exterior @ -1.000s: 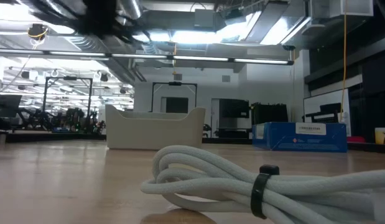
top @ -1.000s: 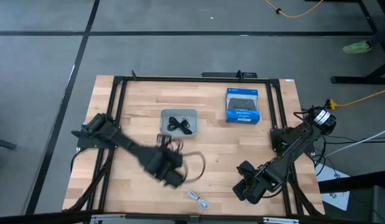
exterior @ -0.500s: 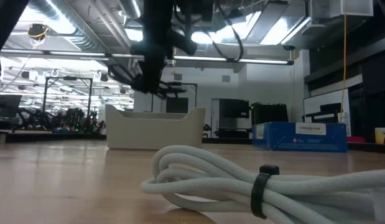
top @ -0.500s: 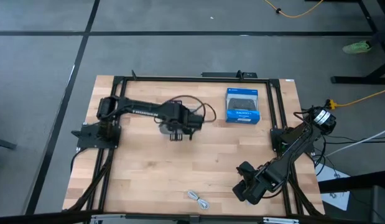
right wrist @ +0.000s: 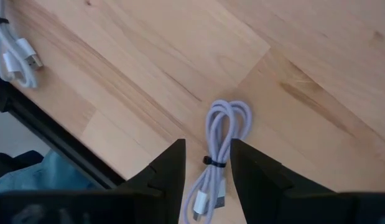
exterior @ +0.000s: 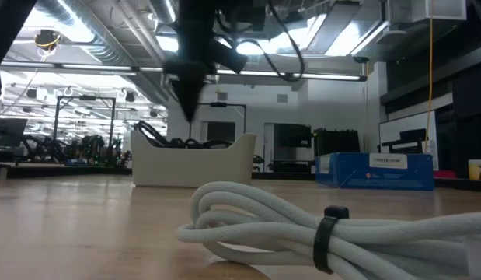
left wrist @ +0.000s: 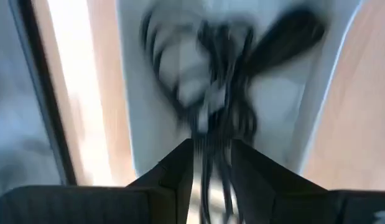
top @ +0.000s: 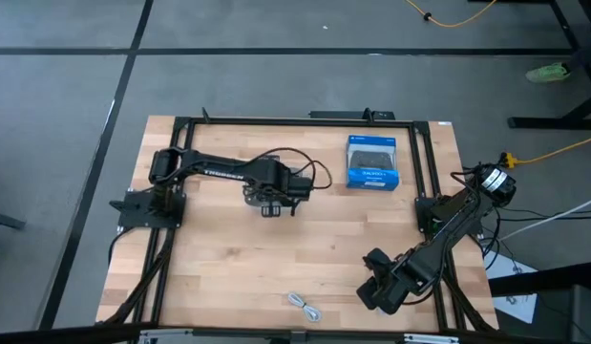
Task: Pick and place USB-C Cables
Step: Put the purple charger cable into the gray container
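My left gripper (top: 276, 198) hangs over the translucent tray (exterior: 193, 167), fingers pointing down (exterior: 187, 115) and open (left wrist: 212, 158). Black USB-C cables (exterior: 178, 142) lie loosely coiled inside the tray (left wrist: 136, 93), right under the fingers (left wrist: 217, 93). My right gripper (top: 379, 291) waits open near the table's near right corner. A bundled white cable (right wrist: 220, 140) lies flat on the wood just ahead of its fingers (right wrist: 208, 158), and a second white cable (right wrist: 15, 59) lies farther off. One white cable (top: 305, 307) rests near the near edge, close to the low camera (exterior: 302, 229). My left gripper stands open directly above the black cables in the tray. Dark strands (left wrist: 212, 174) show between its fingers in the blurred left wrist view, and I cannot tell whether a finger touches them.
A blue-and-black retail box (top: 372, 162) stands right of the tray, near the far edge (exterior: 376, 171). A black frame (top: 180, 153) runs along the table's left, far and right sides. Bare wood (top: 305, 248) lies between the tray and the near edge.
My left gripper swung from the table's near middle toward the far edge and stopped over the tray, carrying a black cable that hung below its fingers. In the last half second that cable came down into the tray, where it now lies with the other black one.
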{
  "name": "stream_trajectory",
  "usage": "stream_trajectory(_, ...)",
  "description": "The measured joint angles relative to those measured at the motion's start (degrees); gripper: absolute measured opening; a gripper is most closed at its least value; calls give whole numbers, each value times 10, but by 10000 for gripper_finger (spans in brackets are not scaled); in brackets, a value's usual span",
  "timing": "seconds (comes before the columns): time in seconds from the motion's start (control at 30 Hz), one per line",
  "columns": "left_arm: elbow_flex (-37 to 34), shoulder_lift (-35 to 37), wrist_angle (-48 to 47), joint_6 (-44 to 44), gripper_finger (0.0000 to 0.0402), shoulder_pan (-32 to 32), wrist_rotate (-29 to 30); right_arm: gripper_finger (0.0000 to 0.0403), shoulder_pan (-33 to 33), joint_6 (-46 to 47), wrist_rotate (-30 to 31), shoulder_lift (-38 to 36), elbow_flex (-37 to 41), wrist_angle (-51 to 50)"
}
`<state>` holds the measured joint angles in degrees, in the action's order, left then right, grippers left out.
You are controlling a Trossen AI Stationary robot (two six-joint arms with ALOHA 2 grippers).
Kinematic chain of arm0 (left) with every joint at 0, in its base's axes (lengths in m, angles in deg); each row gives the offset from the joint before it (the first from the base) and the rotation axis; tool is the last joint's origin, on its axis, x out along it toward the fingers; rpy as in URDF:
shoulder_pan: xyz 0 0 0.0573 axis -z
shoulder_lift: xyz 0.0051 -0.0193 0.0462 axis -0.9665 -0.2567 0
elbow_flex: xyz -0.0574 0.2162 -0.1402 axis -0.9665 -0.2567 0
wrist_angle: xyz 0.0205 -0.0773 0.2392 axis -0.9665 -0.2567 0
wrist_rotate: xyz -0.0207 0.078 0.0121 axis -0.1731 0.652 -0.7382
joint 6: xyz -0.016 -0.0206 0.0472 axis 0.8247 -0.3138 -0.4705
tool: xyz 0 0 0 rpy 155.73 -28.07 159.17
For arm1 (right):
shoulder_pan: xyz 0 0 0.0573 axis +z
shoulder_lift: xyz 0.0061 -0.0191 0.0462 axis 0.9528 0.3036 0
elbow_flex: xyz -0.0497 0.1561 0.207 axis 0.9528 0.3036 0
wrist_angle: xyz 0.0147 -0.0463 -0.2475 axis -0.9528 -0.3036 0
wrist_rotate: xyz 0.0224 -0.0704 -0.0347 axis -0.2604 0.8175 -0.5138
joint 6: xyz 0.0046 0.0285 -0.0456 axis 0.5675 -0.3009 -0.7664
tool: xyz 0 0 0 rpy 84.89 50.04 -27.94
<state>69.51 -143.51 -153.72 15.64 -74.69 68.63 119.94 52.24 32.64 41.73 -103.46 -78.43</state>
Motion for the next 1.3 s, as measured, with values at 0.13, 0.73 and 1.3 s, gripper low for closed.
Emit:
stream_trajectory(0.13,30,0,-120,183,99,34,-12,129,0,0,-14,0,0,17)
stream_trajectory(0.73,38,16,-161,442,99,292,2,129,59,148,-6,58,0,25)
stream_trajectory(1.3,38,16,-161,607,99,388,81,129,46,136,-4,115,0,29)
